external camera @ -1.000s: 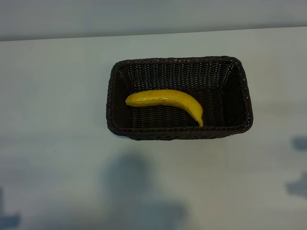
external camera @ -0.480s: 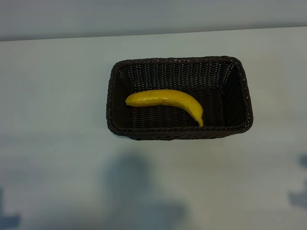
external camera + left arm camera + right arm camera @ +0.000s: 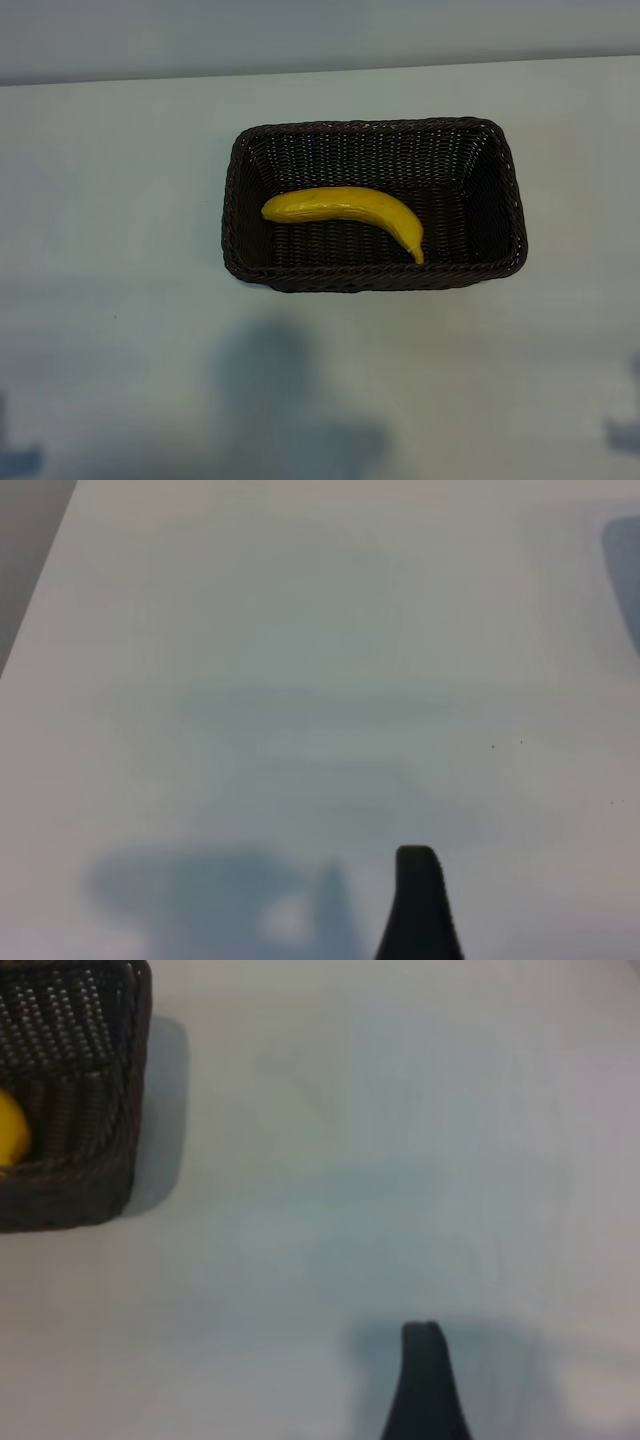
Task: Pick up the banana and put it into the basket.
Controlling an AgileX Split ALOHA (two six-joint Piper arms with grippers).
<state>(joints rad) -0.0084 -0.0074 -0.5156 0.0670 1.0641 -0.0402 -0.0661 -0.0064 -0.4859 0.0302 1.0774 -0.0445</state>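
The yellow banana (image 3: pixel 345 208) lies flat on the floor of the dark brown wicker basket (image 3: pixel 508 205), which sits mid-table in the exterior view. Neither arm shows in that view. In the right wrist view one dark finger (image 3: pixel 424 1385) of my right gripper hangs over bare table, well away from a corner of the basket (image 3: pixel 75 1175), where a sliver of the banana (image 3: pixel 10 1132) shows. In the left wrist view a single dark finger (image 3: pixel 418 905) of my left gripper is over bare table. Both grippers are open and hold nothing.
The white table (image 3: pixel 120 300) runs back to a pale wall (image 3: pixel 300 30). The table's edge (image 3: pixel 35 575) crosses one corner of the left wrist view. Soft shadows lie on the near part of the table (image 3: pixel 285 400).
The shadow at the exterior view's right edge has slid toward the near edge and almost out of the picture. Banana and basket have not moved.
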